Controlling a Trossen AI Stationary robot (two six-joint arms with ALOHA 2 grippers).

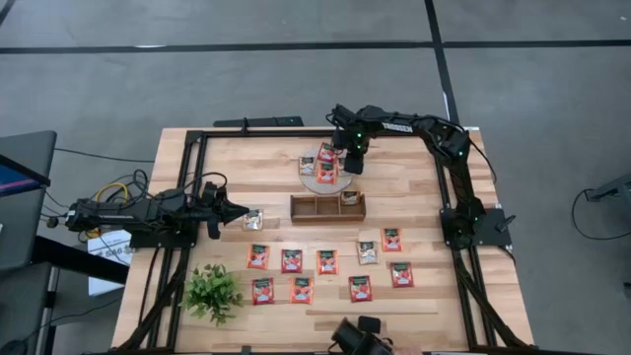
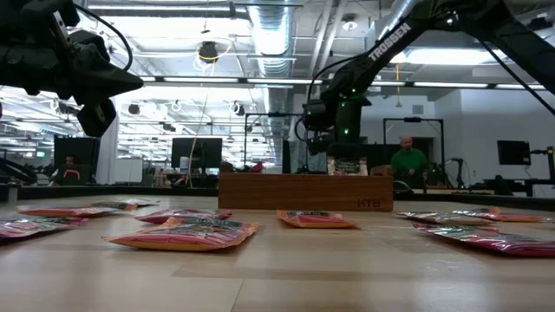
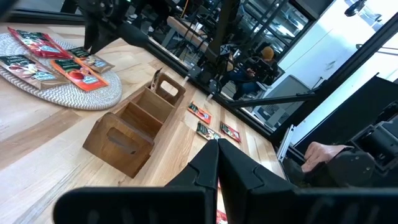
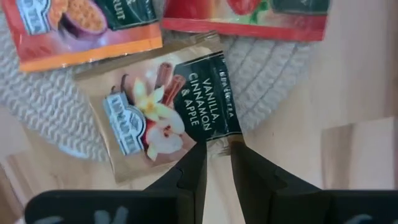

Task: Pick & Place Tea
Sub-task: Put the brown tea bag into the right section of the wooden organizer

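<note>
One sachet [image 4: 171, 109], vanilla-labelled, lies at its edge under the part-open right pincer [image 4: 217, 163] on the mat [image 1: 309, 176]; next, I'd guess, a grasp. Left pincer [image 1: 241, 210] waits clenched.

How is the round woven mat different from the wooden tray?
The woven mat is round, flat and pale; the wooden tray is long, brown and walled into compartments. Several tea sachets lie on the mat, while only one compartment of the tray appears to hold anything. Both rest on the table, side by side.
</note>
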